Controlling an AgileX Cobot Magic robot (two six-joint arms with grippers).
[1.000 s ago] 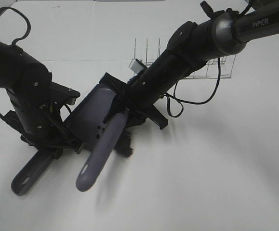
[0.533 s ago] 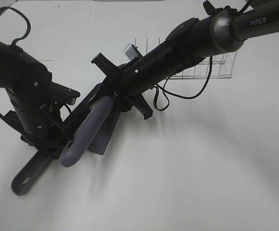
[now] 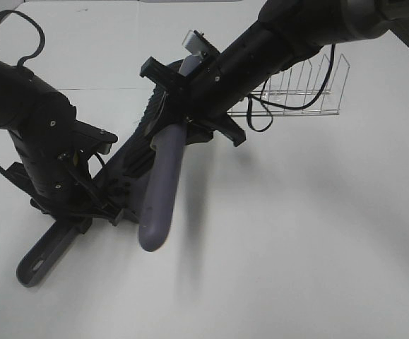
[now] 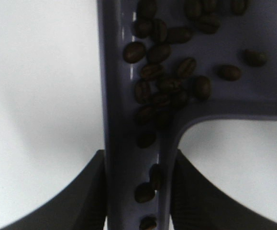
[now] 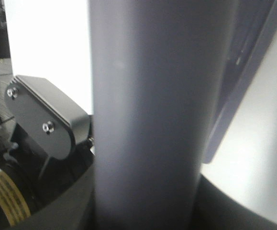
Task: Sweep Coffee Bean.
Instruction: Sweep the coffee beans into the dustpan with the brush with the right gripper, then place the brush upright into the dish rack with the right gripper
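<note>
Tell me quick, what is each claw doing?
Left gripper: closed on the grey-purple plastic dustpan's handle.
Right gripper: closed on the lilac plastic brush's handle.

Both arms are chunky matte black: the left arm (image 3: 34,120) has a black cable (image 3: 10,25) looping off its back, the right arm (image 3: 275,42) a thin cable (image 3: 266,124) dangling and a silver-grey band (image 3: 363,14) up top. The right gripper (image 3: 179,123) has a rounded black plate (image 5: 45,124) with two shiny screws, and a yellowish ribbed bit (image 5: 4,196) beside it.
</note>
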